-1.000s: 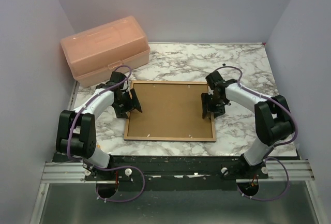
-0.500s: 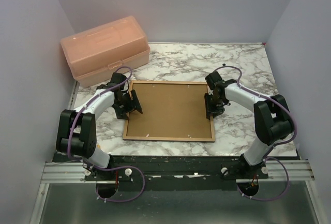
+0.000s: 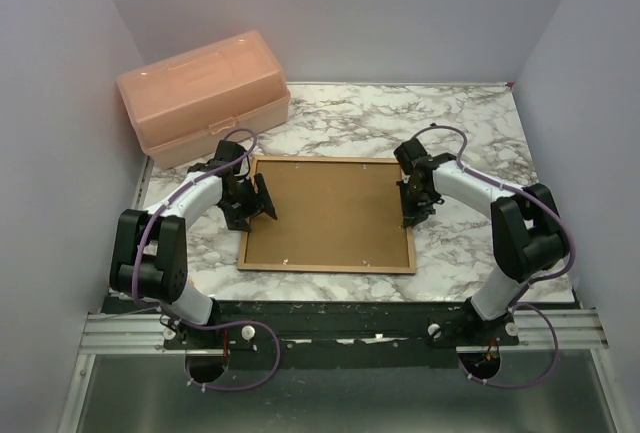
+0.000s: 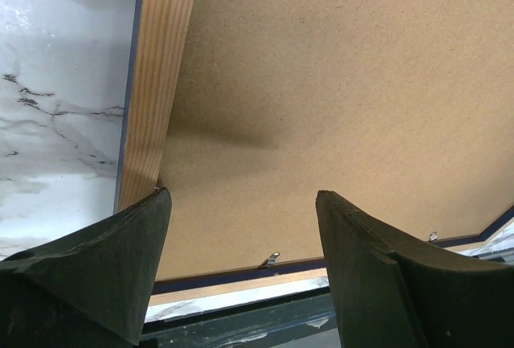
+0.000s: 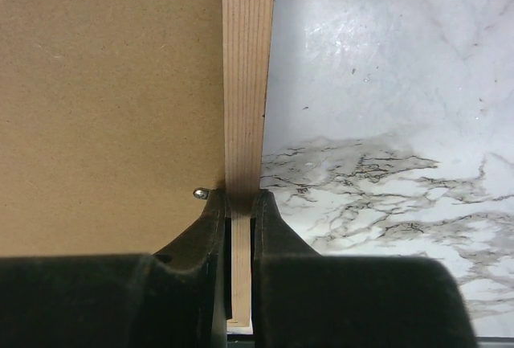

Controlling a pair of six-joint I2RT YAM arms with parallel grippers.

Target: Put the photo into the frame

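Note:
The frame (image 3: 329, 266) lies face down on the marble table, its light wood rim up and a brown backing board (image 3: 330, 211) filling it. My right gripper (image 3: 411, 208) is shut on the frame's right rail (image 5: 247, 67); in the right wrist view the right gripper (image 5: 239, 199) has one finger on the board side next to a small metal tab (image 5: 200, 194) and the other on the table side. My left gripper (image 3: 262, 200) hangs open over the frame's left edge, and in the left wrist view the left gripper (image 4: 242, 195) holds nothing above the board (image 4: 337, 83). The photo is hidden.
A peach plastic box (image 3: 202, 96) with its lid shut stands at the back left, close behind the left arm. Grey walls close in the table on the left, back and right. Marble surface (image 3: 470, 123) shows right of the frame.
My right gripper's fingers have closed from wide apart onto the frame's right rail. The left gripper and the frame have stayed where they were.

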